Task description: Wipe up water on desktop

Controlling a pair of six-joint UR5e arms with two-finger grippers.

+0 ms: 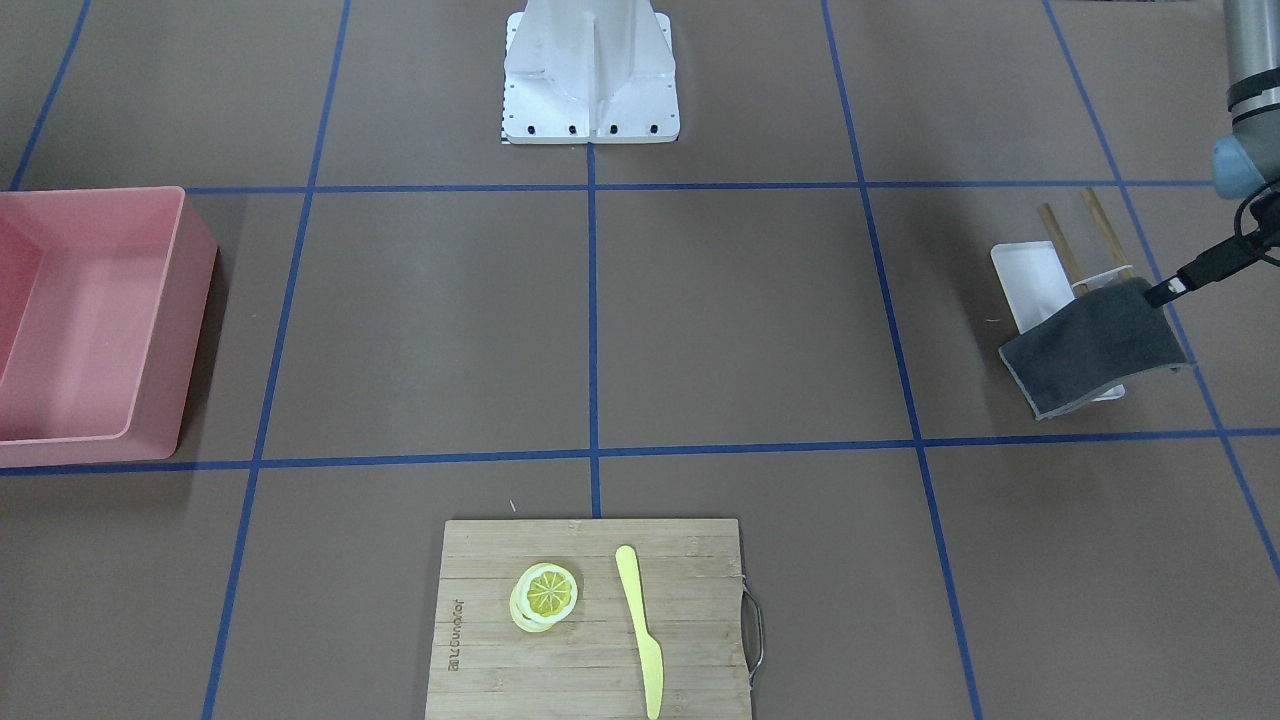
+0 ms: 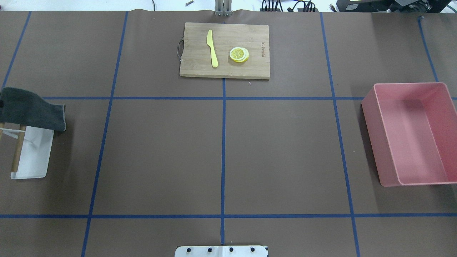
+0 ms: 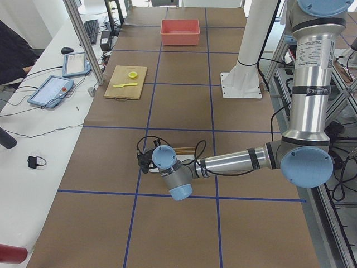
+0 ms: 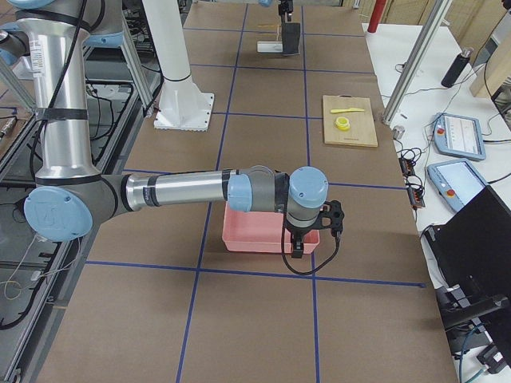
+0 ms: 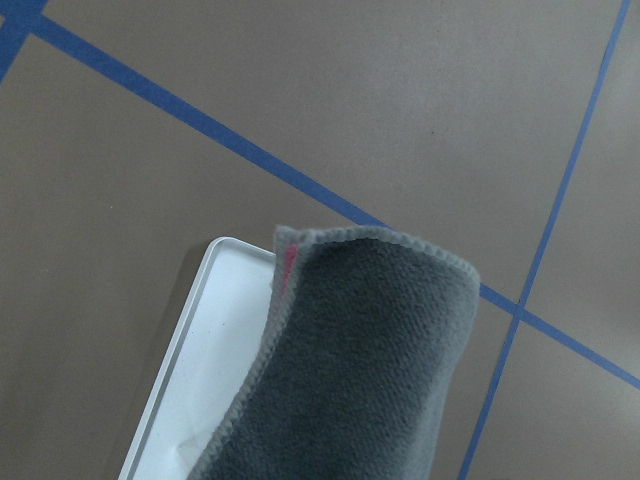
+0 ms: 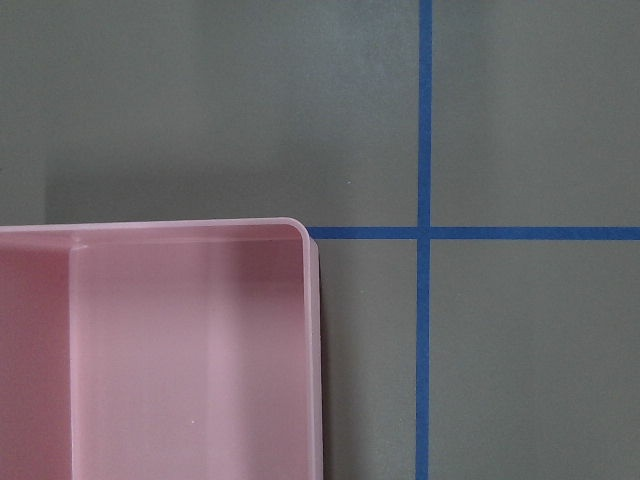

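- Desktop (image 2: pixel 160 153): large matte brown surface, marked into big rectangles by thin blue tape lines; it fills the whole work area and carries every item below.
- Grey cloth (image 1: pixel 1095 345): at the robot's far left, draped over the end of a white tray (image 2: pixel 34 153) that has two wooden posts (image 2: pixel 17 151). In the left wrist view one folded edge hangs over the tray's corner.
- Left gripper (image 4: pixel 284 11): above the cloth, small and far in the right-side view. Cannot tell how its fingers are set, or whether they grip the cloth.
- Right gripper (image 4: pixel 296 242): over the near corner of the pink bin (image 2: pixel 375 139), at the robot's far right. Cannot tell how its fingers are set.
- Bamboo cutting board (image 2: pixel 200 66): metal handle, at the middle of the far edge from the robot.
- Yellow knife (image 2: pixel 212 48): flat on the board.
- Lemon slices (image 2: pixel 239 54): stacked, near the knife but apart from it.
- White robot base (image 1: pixel 590 70): on the centre tape line.
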